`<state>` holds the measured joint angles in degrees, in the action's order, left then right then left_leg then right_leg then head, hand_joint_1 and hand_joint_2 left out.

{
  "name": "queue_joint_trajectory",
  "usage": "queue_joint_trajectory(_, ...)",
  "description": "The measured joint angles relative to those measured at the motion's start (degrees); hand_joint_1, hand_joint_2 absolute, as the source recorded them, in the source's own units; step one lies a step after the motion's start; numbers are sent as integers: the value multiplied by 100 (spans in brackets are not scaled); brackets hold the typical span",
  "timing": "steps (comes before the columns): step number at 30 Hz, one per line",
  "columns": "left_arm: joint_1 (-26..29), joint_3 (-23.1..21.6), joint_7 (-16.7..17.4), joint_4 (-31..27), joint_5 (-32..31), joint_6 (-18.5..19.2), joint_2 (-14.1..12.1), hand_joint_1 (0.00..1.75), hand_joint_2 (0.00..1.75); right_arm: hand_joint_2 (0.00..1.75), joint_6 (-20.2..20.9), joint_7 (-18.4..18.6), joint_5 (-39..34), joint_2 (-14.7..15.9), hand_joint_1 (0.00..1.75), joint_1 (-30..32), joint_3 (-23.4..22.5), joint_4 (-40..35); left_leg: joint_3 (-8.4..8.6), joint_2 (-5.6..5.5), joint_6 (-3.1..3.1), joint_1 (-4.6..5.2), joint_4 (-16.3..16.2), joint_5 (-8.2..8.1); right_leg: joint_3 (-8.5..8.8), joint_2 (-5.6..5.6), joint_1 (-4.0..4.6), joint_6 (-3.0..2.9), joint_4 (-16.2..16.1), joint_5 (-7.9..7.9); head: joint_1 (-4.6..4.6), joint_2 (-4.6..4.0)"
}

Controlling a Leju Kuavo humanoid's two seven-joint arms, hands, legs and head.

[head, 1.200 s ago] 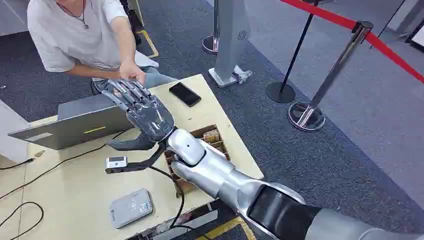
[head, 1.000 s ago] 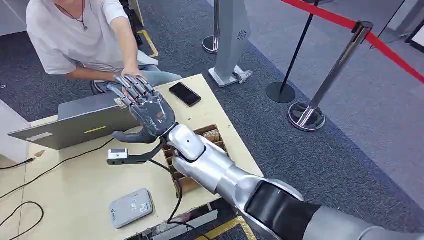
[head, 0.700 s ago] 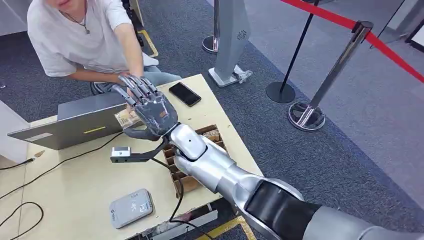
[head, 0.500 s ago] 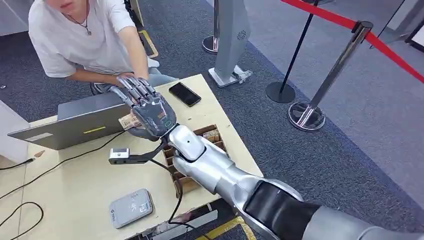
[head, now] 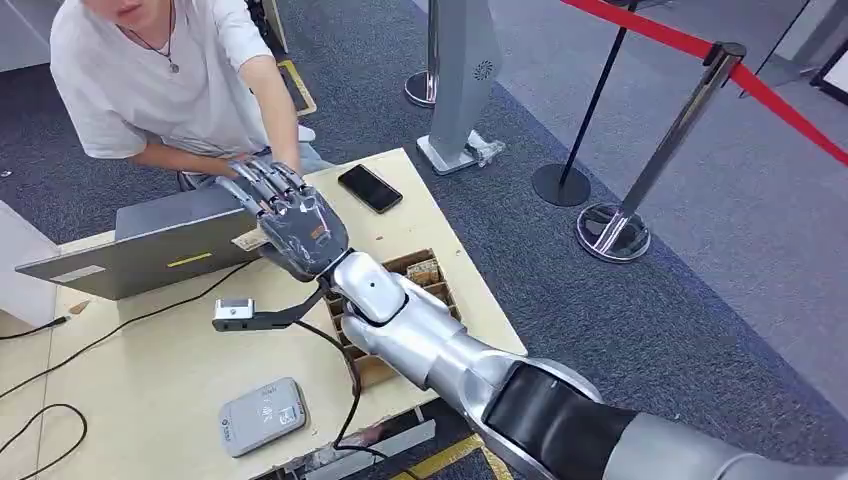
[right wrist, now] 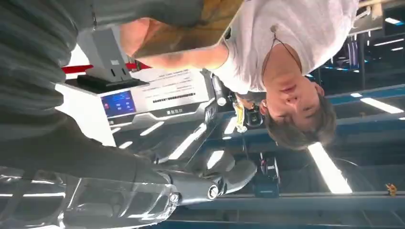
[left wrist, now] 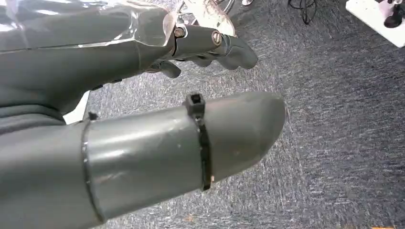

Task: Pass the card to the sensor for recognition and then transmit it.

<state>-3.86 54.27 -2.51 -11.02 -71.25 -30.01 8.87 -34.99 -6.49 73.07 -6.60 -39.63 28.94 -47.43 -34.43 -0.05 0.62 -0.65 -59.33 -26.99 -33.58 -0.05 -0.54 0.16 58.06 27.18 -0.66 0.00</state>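
The right hand [head: 300,225] reaches across the table [head: 130,400] toward a seated person [head: 160,80], fingers stretched out side by side over the laptop's [head: 150,250] far corner. A card [head: 250,240] peeks out from under the palm at the thumb side, and the person's hand [head: 262,168] is right at the fingertips; whether the robot hand grips the card I cannot tell. In the right wrist view the thumb [right wrist: 210,183] juts forward and the person's arm [right wrist: 181,52] crosses close by. The left hand [left wrist: 143,143] hangs over grey carpet [left wrist: 334,119], thumb straight, darker fingers [left wrist: 224,45] bent a little, holding nothing. The table is pale wood, with a grey sensor [head: 262,415] near its front edge, a black phone [head: 370,188] at the far side, a cardboard box [head: 420,275] of compartments partly under the arm, and black cables [head: 60,360] across the top. Beyond lies dark grey carpet, 2 stanchions [head: 640,190] carrying a red belt [head: 740,75], and a grey pillar [head: 465,70].
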Motion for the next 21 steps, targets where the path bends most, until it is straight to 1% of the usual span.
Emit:
queue_joint_trajectory(17,1,0,2,0,-24,2,0,0,0,175,13,7,7,0,175,2,-44,15,0,0,0,0,0,0,0,0,0,0,0,0,0,0)
queue_joint_trajectory(21,1,0,7,0,-20,7,-2,0,0,175,74,7,7,0,175,4,-44,15,0,0,0,0,0,0,0,0,0,0,0,0,0,0)
